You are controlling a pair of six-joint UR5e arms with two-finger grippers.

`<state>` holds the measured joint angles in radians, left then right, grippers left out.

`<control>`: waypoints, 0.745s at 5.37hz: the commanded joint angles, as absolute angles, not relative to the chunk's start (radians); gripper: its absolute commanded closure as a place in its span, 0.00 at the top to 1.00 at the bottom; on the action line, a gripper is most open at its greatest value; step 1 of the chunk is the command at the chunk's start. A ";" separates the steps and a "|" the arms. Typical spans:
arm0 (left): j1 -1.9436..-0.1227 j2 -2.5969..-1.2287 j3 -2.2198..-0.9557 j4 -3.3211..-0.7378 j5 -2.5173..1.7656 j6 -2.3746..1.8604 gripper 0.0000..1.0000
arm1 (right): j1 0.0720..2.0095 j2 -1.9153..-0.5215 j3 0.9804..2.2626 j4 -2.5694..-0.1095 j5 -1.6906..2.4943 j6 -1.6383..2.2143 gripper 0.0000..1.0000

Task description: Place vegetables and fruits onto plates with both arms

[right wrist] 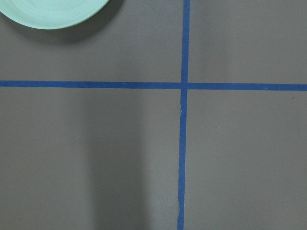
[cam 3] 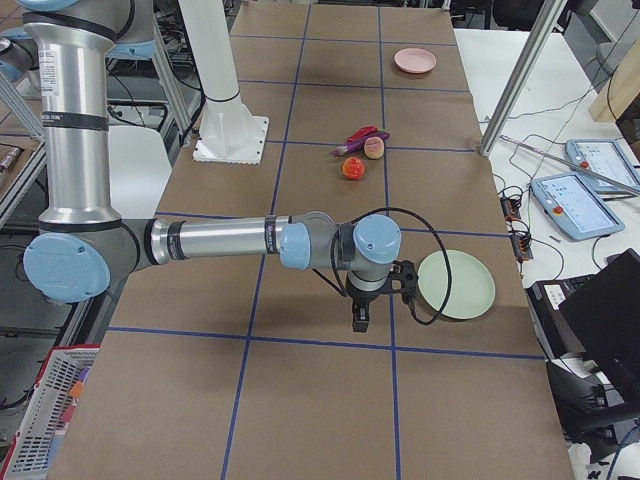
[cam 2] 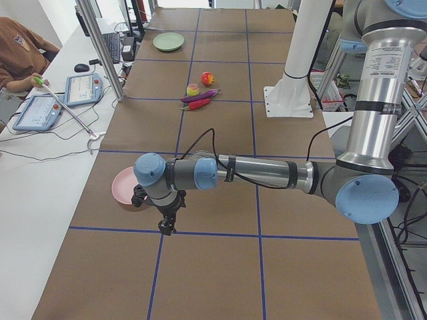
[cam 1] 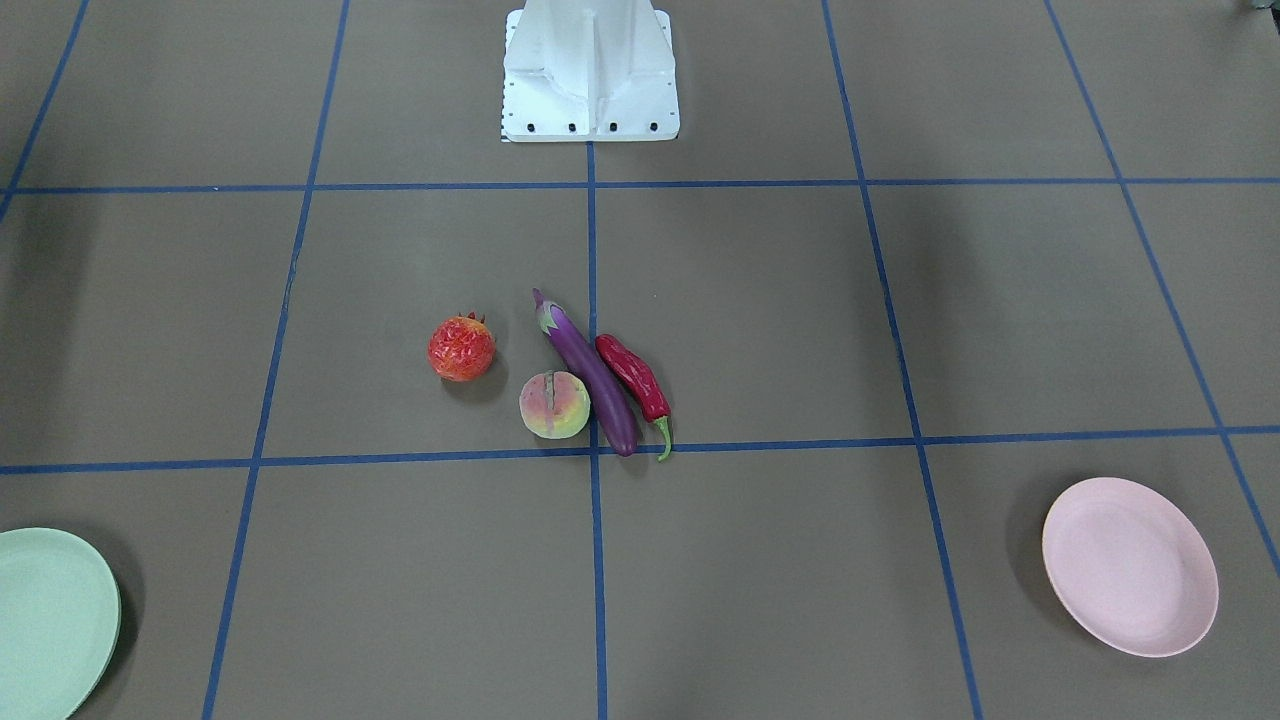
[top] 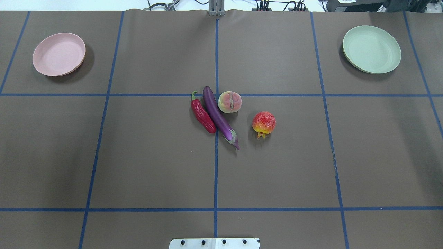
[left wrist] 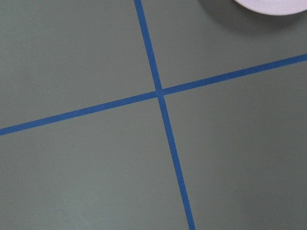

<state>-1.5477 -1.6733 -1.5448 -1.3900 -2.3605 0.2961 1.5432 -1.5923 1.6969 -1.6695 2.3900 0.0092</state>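
A wide table (top: 155,155) covered in brown paper, divided into large squares by blue tape (top: 216,173). Near its centre a purple eggplant (top: 216,112) lies slantwise, with a red chili (top: 203,117) close along one side and a peach (top: 229,102) touching the other. A bumpy red-orange fruit (top: 263,122) sits near the peach, apart. A pink plate (top: 59,54) and a green plate (top: 371,49) rest bare at opposite far corners. A white base (cam 1: 590,70) stands at the robot's edge

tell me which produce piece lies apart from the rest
The round red-orange bumpy fruit; the glossy purple eggplant, dark-red chili pepper and yellow-pink peach lie bunched together.
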 commanded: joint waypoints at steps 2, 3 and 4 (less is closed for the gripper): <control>-1.545 -1.710 -1.574 -1.391 -2.356 0.296 1.00 | 1.543 -1.585 1.701 -1.669 2.385 0.011 1.00; -1.543 -1.719 -1.653 -1.396 -2.368 0.296 1.00 | 1.543 -1.582 1.703 -1.669 2.388 0.012 1.00; -1.520 -1.720 -1.708 -1.400 -2.368 0.252 1.00 | 1.543 -1.575 1.703 -1.667 2.388 0.021 1.00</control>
<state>-1.5357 -1.7165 -1.6569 -1.3966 -2.3662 0.2806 1.5432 -1.5802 1.7023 -1.6685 2.3878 0.0149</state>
